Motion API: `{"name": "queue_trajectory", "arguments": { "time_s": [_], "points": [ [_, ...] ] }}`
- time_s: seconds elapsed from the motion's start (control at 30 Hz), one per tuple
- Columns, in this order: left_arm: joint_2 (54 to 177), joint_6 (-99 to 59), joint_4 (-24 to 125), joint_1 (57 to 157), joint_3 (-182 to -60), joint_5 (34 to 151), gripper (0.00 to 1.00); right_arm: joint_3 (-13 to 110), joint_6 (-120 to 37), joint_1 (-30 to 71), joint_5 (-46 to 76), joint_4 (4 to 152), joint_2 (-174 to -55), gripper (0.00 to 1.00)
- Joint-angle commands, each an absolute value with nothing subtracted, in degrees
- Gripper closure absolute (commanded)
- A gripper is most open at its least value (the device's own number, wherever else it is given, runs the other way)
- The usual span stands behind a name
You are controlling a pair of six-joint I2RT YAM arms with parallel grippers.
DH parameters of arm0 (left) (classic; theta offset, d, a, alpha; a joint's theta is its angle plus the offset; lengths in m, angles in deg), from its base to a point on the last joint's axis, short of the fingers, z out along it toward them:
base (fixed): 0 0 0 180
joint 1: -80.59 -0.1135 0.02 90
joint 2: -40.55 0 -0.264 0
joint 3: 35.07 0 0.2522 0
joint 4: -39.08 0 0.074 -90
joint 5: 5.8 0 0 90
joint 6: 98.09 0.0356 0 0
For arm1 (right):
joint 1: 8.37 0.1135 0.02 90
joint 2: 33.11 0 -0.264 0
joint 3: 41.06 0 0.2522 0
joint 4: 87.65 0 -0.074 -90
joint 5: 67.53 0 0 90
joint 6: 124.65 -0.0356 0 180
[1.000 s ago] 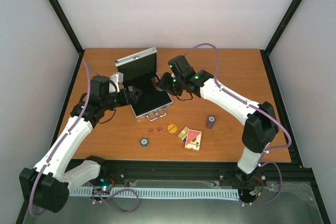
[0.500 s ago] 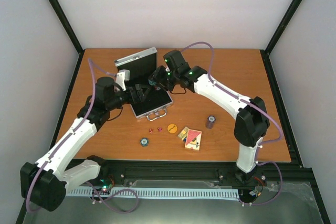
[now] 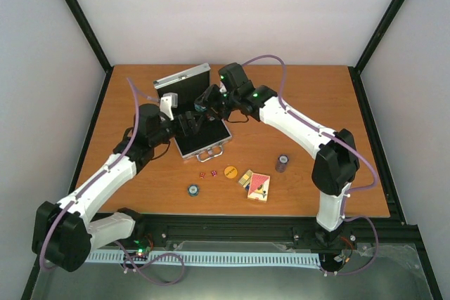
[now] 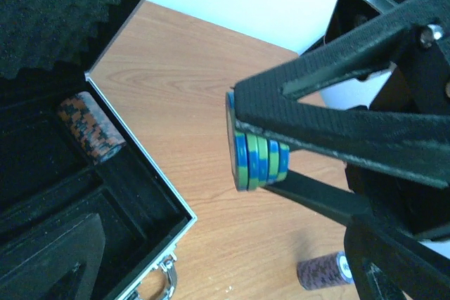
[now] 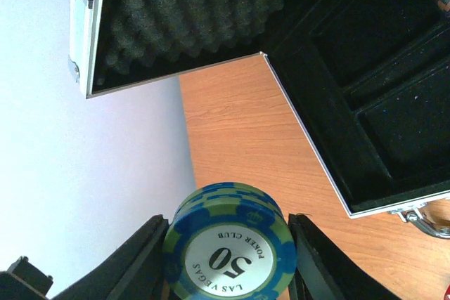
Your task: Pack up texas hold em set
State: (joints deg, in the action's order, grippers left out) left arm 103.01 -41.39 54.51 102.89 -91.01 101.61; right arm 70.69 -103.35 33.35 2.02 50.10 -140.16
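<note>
Nearest, along the near edge of the tabletop [image 3: 316, 103], the unpacked pieces lie loose: a blue chip [image 3: 193, 190], the card decks [image 3: 256, 186] to its right, then the red dice [image 3: 207, 173], the orange button [image 3: 230, 171] and a dark chip stack [image 3: 283, 163] a little farther in; nothing touches them. Beyond, toward the far-left part of the tabletop, the silver case [image 3: 204, 145] lies open, handle toward the near edge; one red-and-black stack [image 4: 91, 130] already lies on its side in the tray. The left fingers [image 3: 187, 124] hang spread over that tray, grasping nothing; just beyond, the right fingers [image 5: 137, 261] are clenched on a blue-and-green chip stack [image 5: 228, 247], held in the air by the case's far side. The step in hand looks like stowing this stack; the next move calls for handing it over gently to the left fingers, so the chips do not fan out. The left fingers are open and moving toward the stack, likely to take it; the raised lid [image 3: 181, 80] stands behind.
</note>
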Motion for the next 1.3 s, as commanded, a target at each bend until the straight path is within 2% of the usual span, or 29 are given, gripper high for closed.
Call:
{"name": "queue_trajectory", "arguments": {
  "time_s": [0.0,0.57,1.17,1.27],
  "points": [
    [104.9,-42.9,48.2,103.5,-92.3,98.8,0.04,71.8,-104.3,33.0,0.5,50.6,-140.0,0.97],
    [111.8,-47.8,37.6,104.2,-94.7,93.4,0.15,72.6,-107.5,32.9,-1.9,51.1,-139.2,0.97],
    [115.7,-50.4,30.9,105.0,-98.2,89.5,0.16,72.2,-107.9,33.1,-4.6,49.6,-138.4,0.97],
    [115.8,-50.7,30.2,105.0,-98.5,87.8,0.19,71.2,-108.5,33.3,-4.8,49.8,-137.6,0.97]
  ]
}}
